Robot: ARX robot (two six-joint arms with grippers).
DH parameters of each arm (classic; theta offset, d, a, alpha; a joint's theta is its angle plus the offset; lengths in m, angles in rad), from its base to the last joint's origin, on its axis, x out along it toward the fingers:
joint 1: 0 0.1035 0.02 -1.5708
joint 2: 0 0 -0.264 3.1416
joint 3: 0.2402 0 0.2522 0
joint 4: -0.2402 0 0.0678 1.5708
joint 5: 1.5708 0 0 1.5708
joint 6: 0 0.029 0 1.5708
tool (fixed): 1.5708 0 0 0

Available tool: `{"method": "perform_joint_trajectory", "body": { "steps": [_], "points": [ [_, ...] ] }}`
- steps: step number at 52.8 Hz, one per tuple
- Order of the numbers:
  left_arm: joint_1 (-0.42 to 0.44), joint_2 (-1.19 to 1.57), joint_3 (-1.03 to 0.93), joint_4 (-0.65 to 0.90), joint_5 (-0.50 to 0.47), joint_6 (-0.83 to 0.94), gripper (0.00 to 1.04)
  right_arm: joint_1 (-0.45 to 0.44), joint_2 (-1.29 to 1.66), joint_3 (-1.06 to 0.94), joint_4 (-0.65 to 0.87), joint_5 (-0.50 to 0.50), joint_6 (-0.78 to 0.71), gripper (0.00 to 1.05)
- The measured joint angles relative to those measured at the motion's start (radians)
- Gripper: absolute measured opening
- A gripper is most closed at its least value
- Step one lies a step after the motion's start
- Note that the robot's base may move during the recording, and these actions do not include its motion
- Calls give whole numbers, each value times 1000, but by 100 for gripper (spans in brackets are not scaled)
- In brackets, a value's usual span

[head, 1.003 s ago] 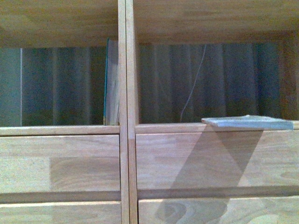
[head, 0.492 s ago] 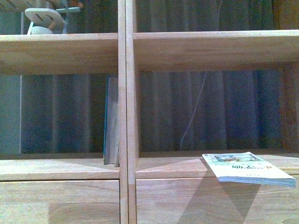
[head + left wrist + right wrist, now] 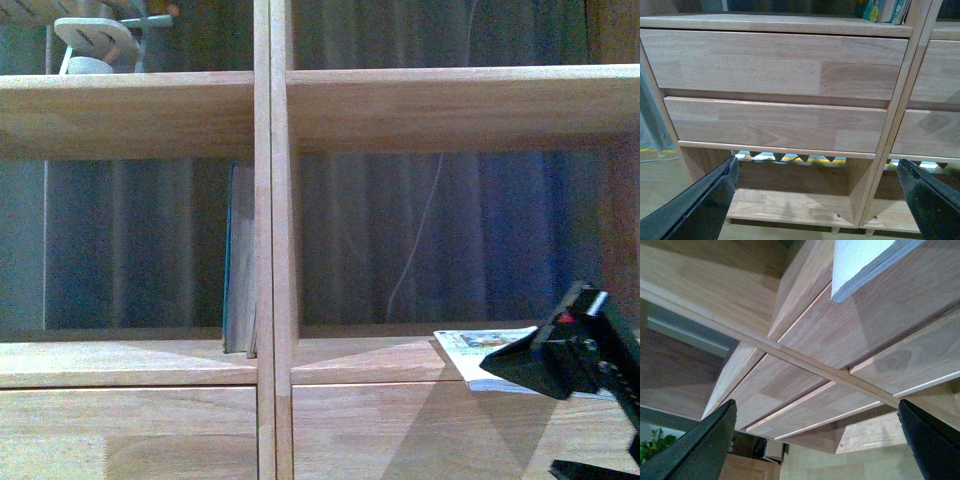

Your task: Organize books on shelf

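Because the white paperback [image 3: 462, 352] is thin and light, expect it to bend and skid rather than resist you. It lies flat on the floor of the right-hand compartment of the shelf [image 3: 430, 105], with its front edge jutting out past the board, over the drawer front [image 3: 400, 430]. That overhang looks like your best place to take hold: one finger over the cover, one under it, set well in from the corner so the pages do not fan or droop. The cover is probably slick, so close firmly but not hard enough to crease it, and lift before you turn it.

Your right gripper [image 3: 815, 450] is spread wide and empty, just in front of and below the protruding corner. Your left gripper [image 3: 817, 200] is also wide open and holds nothing, low down facing the drawers.

The teal paperback [image 3: 238, 260] stands upright in the left compartment, against the central divider [image 3: 270, 200]. It seems to need no handling.
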Motion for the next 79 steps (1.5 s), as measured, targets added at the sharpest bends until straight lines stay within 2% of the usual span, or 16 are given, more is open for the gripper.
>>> {"method": "perform_joint_trajectory", "body": {
  "steps": [23,38,54,65,72,73,76,79],
  "points": [
    [0,0,0,0,0,0,98,-107,268,326,-66,31,103,98],
    [0,0,0,0,0,0,98,-117,386,500,-149,61,166,98],
    [0,0,0,0,0,0,98,-122,431,556,-162,98,153,54],
    [0,0,0,0,0,0,98,-124,418,472,-80,88,150,23],
    [1,0,0,0,7,-4,98,-127,367,404,-22,61,169,8],
    [6,3,0,3,27,-10,98,-128,361,398,-19,60,169,8],
    [80,43,2,62,222,-102,98,-132,333,372,-9,37,172,7],
    [159,102,13,126,360,-172,98,-133,312,356,2,30,176,7]
  ]
}}
